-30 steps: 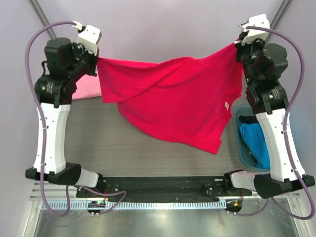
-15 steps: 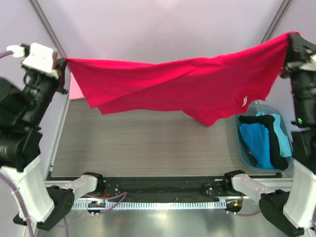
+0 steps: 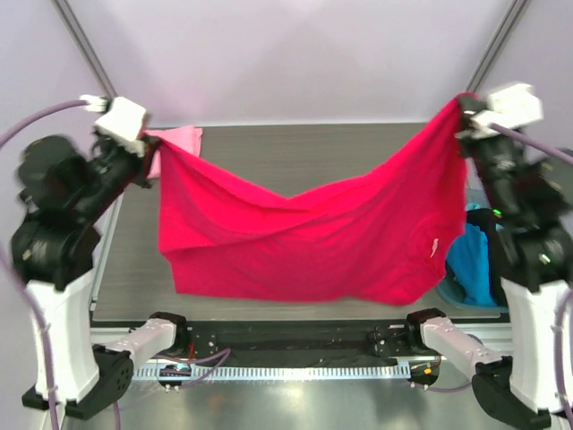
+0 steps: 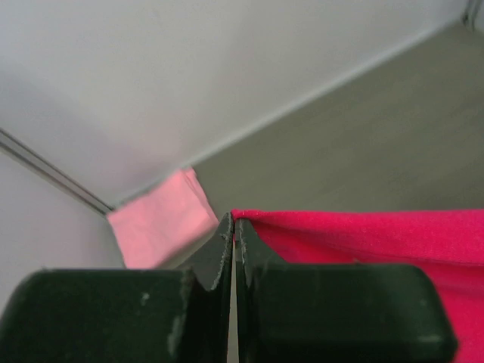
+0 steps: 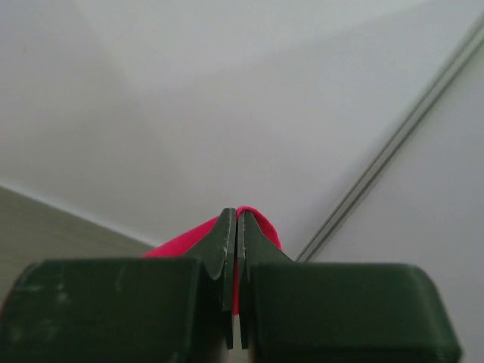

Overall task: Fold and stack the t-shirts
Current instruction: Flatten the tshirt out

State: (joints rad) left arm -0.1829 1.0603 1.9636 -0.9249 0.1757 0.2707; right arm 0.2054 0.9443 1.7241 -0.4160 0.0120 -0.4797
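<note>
Crimson t-shirt (image 3: 295,242), sagging, corners clamped in left end effector (image 3: 149,149) and right end effector (image 3: 464,107). Pink t-shirt (image 3: 181,140) lies beside its left corner.

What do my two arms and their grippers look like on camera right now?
The left arm and right arm match: white shells, black joints, a white box at each wrist, and a looping grey-purple cable. A green light glows on the right one. The left gripper and right gripper have dark blocky fingers tapering to thin tips.

2 tees (image 3: 304,242), 1 bin (image 3: 458,296) w/ clothes (image 3: 470,267)
</note>
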